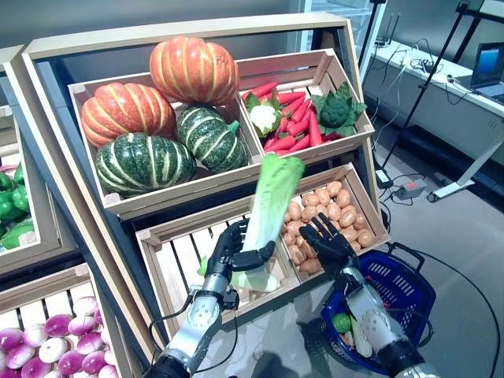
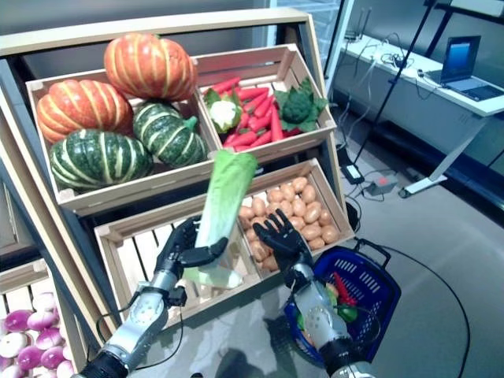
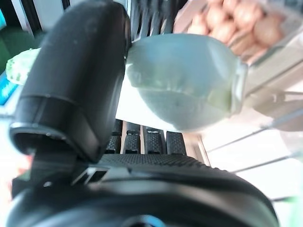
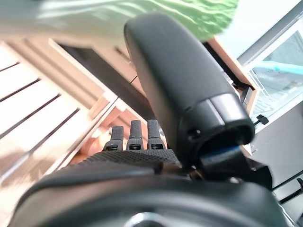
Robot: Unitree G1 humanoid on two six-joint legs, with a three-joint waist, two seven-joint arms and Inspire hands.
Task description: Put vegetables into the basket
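My left hand point(image 1: 233, 250) is shut on a long pale-green cabbage point(image 1: 268, 206), held upright in front of the lower slatted crate point(image 1: 189, 260). Its whitish base point(image 3: 184, 90) shows past the thumb in the left wrist view. My right hand point(image 1: 329, 242) hovers open just right of the cabbage, fingers spread, in front of the potato crate point(image 1: 331, 216). The blue basket point(image 1: 409, 291) stands low at the right, beside my right forearm, with a few vegetables point(image 1: 346, 324) inside.
A wooden rack holds pumpkins point(image 1: 157, 118) in the upper left crate, and carrots, cauliflower and broccoli point(image 1: 303, 118) upper right. Purple-white turnips point(image 1: 47, 335) and green peppers point(image 1: 12, 205) lie on a neighbouring rack at left. A desk with a laptop point(image 1: 488, 67) stands far right.
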